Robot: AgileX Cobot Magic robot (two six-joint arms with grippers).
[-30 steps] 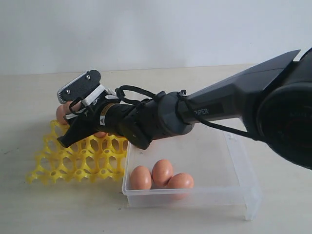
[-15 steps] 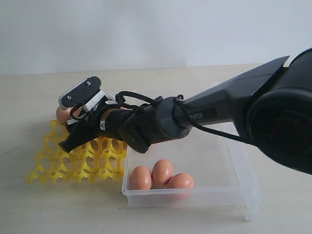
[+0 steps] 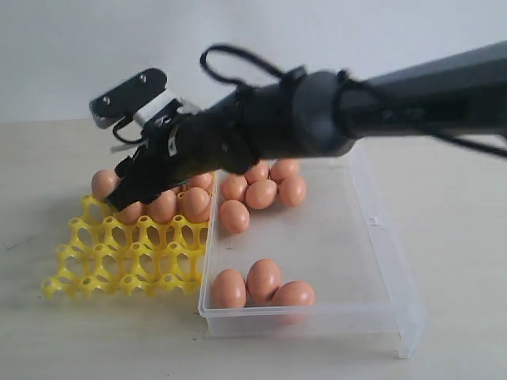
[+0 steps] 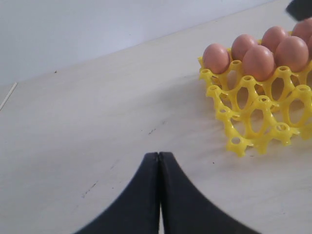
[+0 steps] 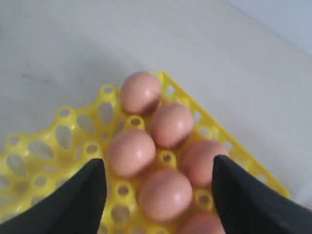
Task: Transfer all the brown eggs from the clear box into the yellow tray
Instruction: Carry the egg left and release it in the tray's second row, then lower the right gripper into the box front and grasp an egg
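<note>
- A pale wooden tabletop (image 3: 463, 229) carries everything here.
- The long black right arm (image 3: 412, 103) reaches from the right, across the box, to above the tray.
- The large shallow transparent plastic box (image 3: 341, 245) sits right of centre, its left wall just beside the tray.
- The bright yellow lattice egg tray (image 3: 103, 261) lies to the left, with its near rows of cups bare.
- The right gripper (image 5: 157, 165) hangs over the tray's filled far corner, jaws spread wide and grasping nothing.
- The left gripper (image 4: 159, 161) hovers above bare table near the tray, fingers pressed together and empty.
- Small orange-brown eggs (image 3: 162, 207) fill several far cups; a cluster (image 3: 261, 192) lies at the box's far end, and three (image 3: 264, 279) lie against its near wall.
</note>
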